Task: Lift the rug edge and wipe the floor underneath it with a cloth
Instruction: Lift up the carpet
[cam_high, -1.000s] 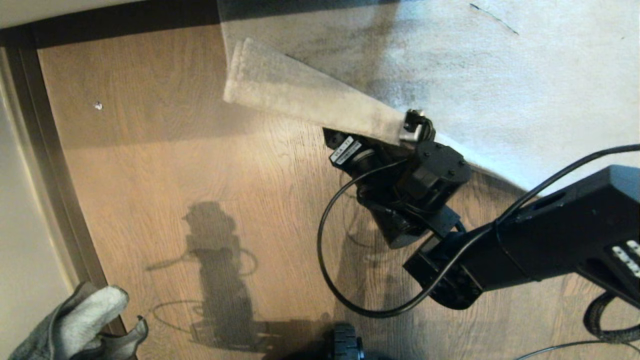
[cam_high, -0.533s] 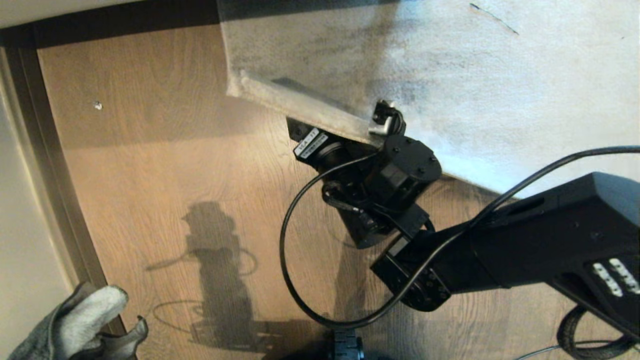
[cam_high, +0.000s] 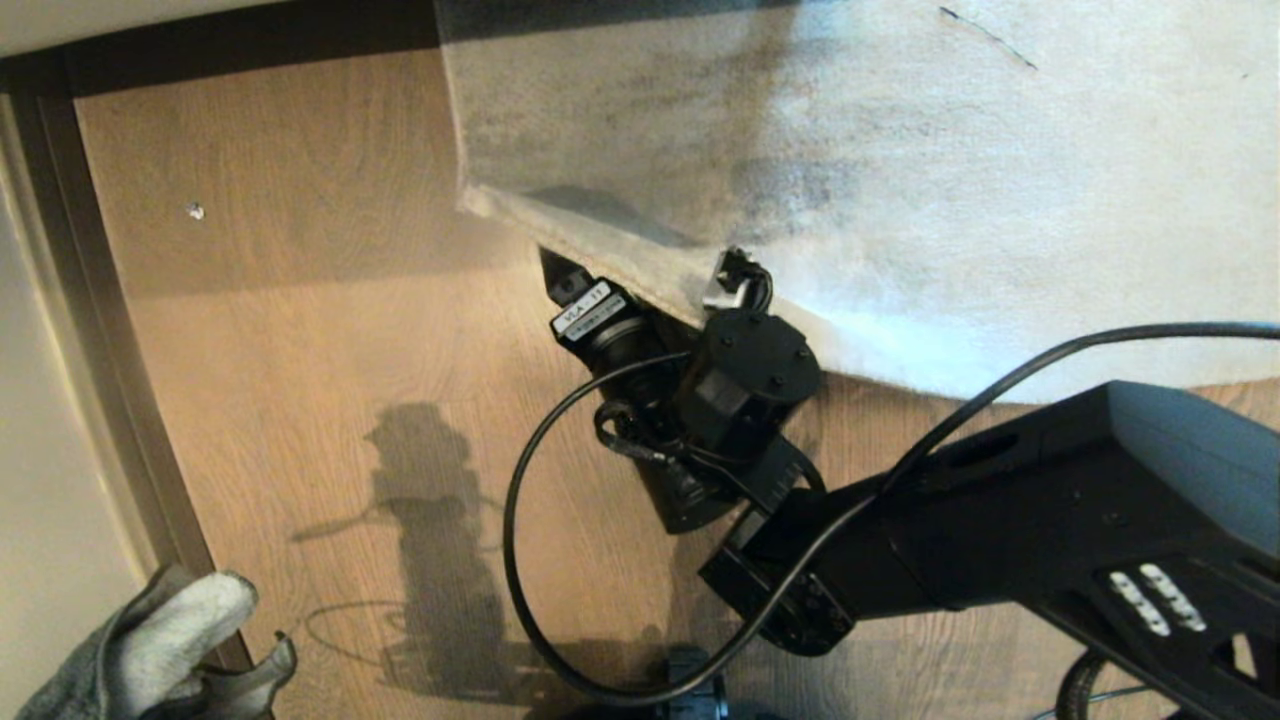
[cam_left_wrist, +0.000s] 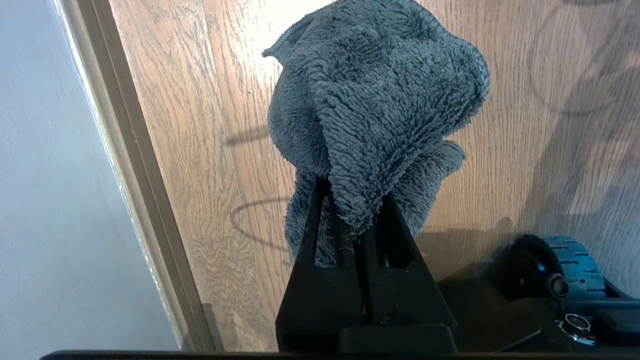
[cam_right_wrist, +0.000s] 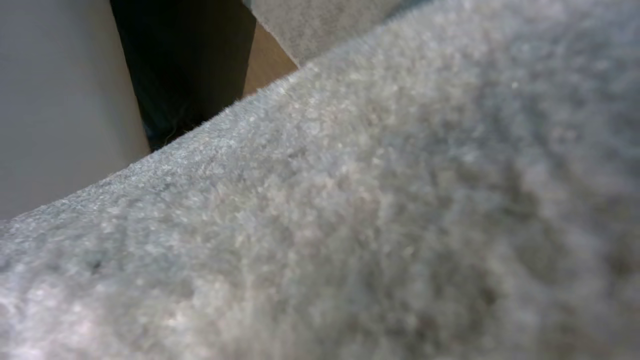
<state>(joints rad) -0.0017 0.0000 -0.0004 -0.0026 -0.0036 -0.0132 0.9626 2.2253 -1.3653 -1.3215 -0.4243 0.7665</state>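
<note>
Holding the cloth (cam_left_wrist: 370, 115) bunched between shut fingers, the left tool (cam_left_wrist: 350, 235) hangs parked above the floor (cam_high: 330, 330) near the wall. The right tool (cam_high: 650, 290) sits at the rug edge (cam_high: 600, 240), spread wide, the edge barely raised over one finger. Judged progress: early. No floor lies exposed under the rug yet, and the wiping remains undone.

Right gripper (cam_high: 640, 290): fingertips hidden under the rug edge (cam_high: 600, 245); grip on it cannot be confirmed. Right wrist view: blurred rug pile fills nearly all of it. Cloth (cam_high: 150, 650): cut off at the head view's lower left corner. Left gripper (cam_left_wrist: 350, 220): fingertips buried in cloth folds.
</note>
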